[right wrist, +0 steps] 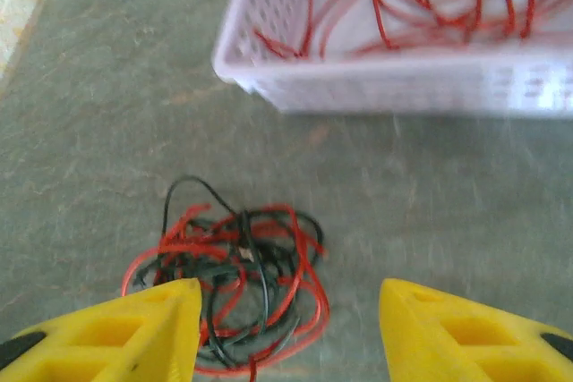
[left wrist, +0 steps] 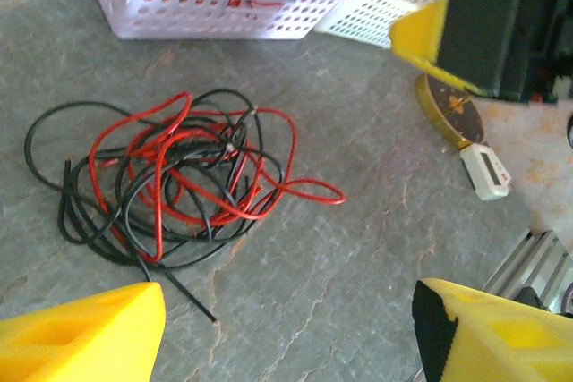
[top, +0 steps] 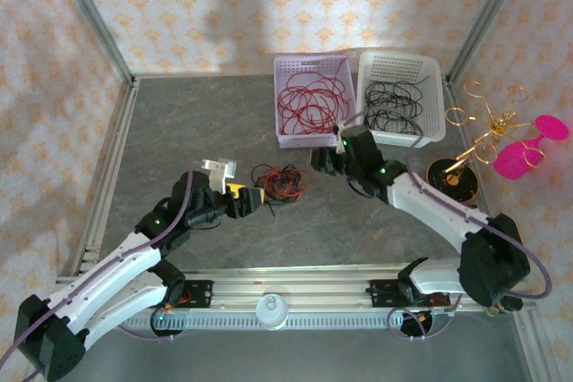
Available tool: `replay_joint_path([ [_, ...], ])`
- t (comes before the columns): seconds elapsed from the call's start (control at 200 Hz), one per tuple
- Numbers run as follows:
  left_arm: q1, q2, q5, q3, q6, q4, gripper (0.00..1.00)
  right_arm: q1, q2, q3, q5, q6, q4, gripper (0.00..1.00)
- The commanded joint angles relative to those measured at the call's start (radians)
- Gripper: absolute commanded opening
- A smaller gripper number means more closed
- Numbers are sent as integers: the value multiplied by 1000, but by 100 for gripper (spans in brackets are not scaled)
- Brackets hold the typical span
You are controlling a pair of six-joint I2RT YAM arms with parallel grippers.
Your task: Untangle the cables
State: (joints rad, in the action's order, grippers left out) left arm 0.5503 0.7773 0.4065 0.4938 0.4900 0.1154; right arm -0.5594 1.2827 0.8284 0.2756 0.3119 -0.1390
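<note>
**A:** The cables (left wrist: pixel 179 176) lie in one tangle on the bench (left wrist: pixel 358 248), ahead of the left jaws and just ahead of the right jaws. Both pairs stand open, holding nothing.

**B:** I'd pinch the loose black end (left wrist: pixel 192 301) nearest the left jaws, pin the red loops (left wrist: pixel 295 190) with the right jaws, and draw slowly.

**A:** Mid-knot, which strand passes under which is hard to tell.

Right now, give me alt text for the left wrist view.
A loose tangle of red and black cables lies on the grey table, just ahead of the open left gripper. A lilac basket stands beyond.
</note>
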Motion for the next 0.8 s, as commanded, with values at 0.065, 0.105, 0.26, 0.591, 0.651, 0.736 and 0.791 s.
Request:
replay_joint_path([
  [0.065, 2, 23, -4, -19, 28, -52, 74, 7, -77, -219, 66, 261, 197, 55],
  [0.105, 2, 31, 1, -21, 30, -64, 74, 6, -67, -227, 57, 251, 220, 55],
  [0.26, 2, 63, 41, -6, 31, -81, 74, 12, 52, -272, 131, 137, 441, 54],
  [0.591, 3, 28, 56, 22, 11, -18, 73, 18, 263, -218, 259, -40, 585, 48],
  [0.651, 3, 25, 53, 19, 16, -20, 73, 18, 285, -213, 267, -64, 590, 45],
  [0.736, 3, 26, 53, 19, 18, -26, 73, 18, 310, -207, 263, -89, 592, 41],
  [0.791, 3, 31, 57, 20, 18, -31, 73, 17, 321, -205, 270, -103, 608, 38],
])
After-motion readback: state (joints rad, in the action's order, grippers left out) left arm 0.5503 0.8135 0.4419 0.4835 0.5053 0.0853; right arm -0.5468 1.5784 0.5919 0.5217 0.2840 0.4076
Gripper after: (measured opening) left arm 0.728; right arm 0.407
